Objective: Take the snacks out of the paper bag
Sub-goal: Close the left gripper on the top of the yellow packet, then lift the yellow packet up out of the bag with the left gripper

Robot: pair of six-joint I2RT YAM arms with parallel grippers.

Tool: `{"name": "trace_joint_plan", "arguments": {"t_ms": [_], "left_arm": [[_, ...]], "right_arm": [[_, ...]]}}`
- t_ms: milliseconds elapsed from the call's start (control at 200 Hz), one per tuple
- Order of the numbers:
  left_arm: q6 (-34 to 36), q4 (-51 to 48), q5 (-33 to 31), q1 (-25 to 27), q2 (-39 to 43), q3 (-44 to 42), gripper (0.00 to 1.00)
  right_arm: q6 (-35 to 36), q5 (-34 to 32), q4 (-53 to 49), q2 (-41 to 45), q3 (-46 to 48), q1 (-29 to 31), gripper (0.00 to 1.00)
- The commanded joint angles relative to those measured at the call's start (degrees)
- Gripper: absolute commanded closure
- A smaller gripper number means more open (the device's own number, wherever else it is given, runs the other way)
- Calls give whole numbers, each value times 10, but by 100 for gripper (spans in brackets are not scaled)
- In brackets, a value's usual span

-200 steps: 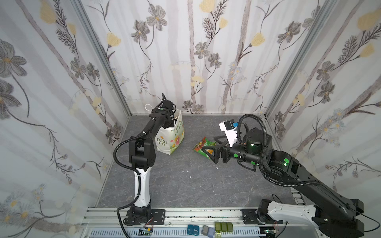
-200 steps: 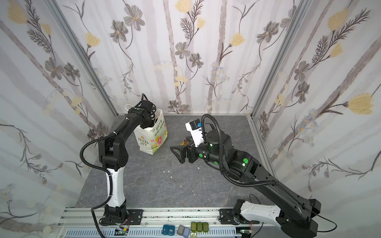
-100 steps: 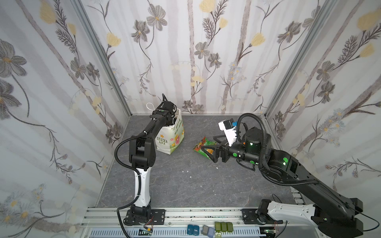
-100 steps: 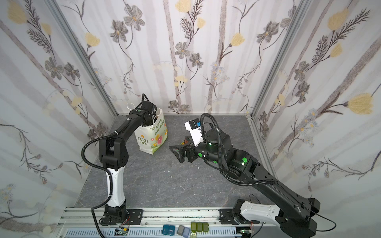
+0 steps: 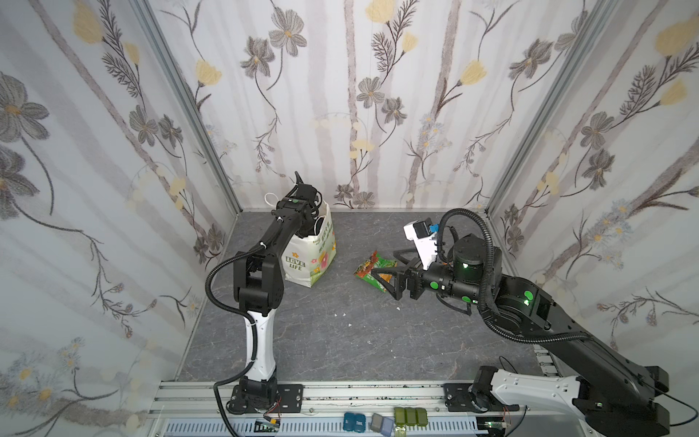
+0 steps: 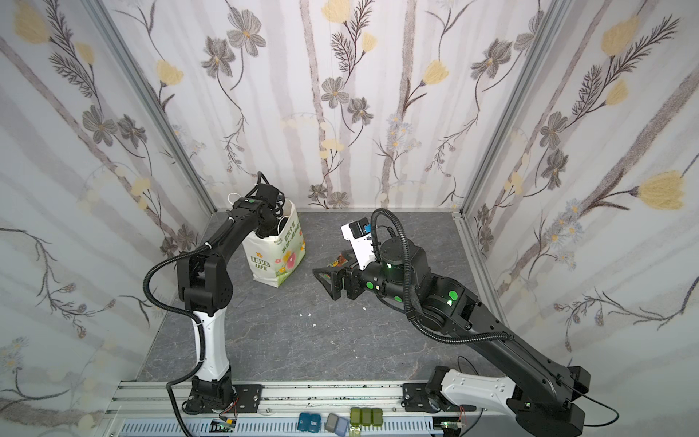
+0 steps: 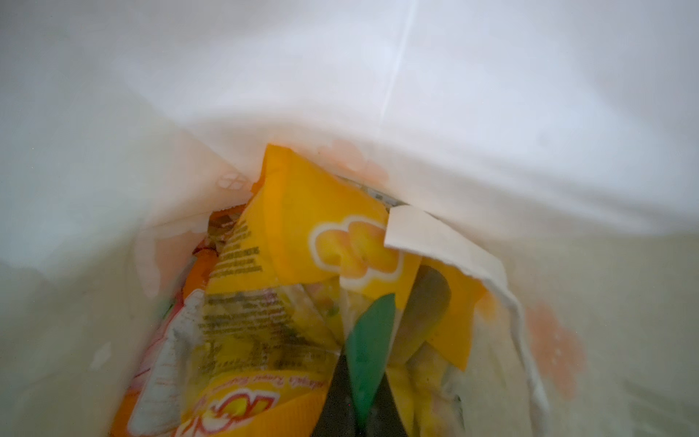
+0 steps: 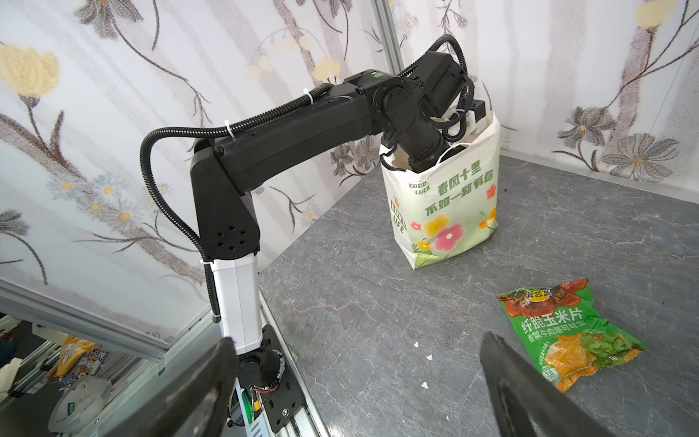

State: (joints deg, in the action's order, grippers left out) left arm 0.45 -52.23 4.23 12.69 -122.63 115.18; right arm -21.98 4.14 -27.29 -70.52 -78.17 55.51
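Grey tabletop [image 5: 340,340] | bag [image 5: 314,261] near back-left corner, left gripper [image 7: 393,333] closed inside by yellow packet [image 7: 314,212] | right gripper [image 8: 355,359] open near green packet [image 8: 567,333]

White flowered paper bag [image 5: 314,257]; green packet [image 8: 567,333]; yellow packet [image 7: 302,227].

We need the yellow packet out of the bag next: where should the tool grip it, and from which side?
Grip the yellow packet's upturned top corner, along its flat edge. Come straight down through the paper bag's open mouth. The packet leans upright among other packets, so that corner is probably the freest part, and the bag's walls close off every other side.
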Motion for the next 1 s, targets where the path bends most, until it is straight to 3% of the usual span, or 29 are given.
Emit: {"name": "trace_joint_plan", "arguments": {"t_ms": [0,525,994], "left_arm": [[3,-68,-18,-1,5,23,100],[8,-106,-32,-1,21,102,100],[41,-153,-117,-1,-15,218,100]], "right_arm": [[-2,-5,7,0,3,1,1],[-4,-7,7,1,4,2,1],[-3,-9,5,1,5,2,1]]}}
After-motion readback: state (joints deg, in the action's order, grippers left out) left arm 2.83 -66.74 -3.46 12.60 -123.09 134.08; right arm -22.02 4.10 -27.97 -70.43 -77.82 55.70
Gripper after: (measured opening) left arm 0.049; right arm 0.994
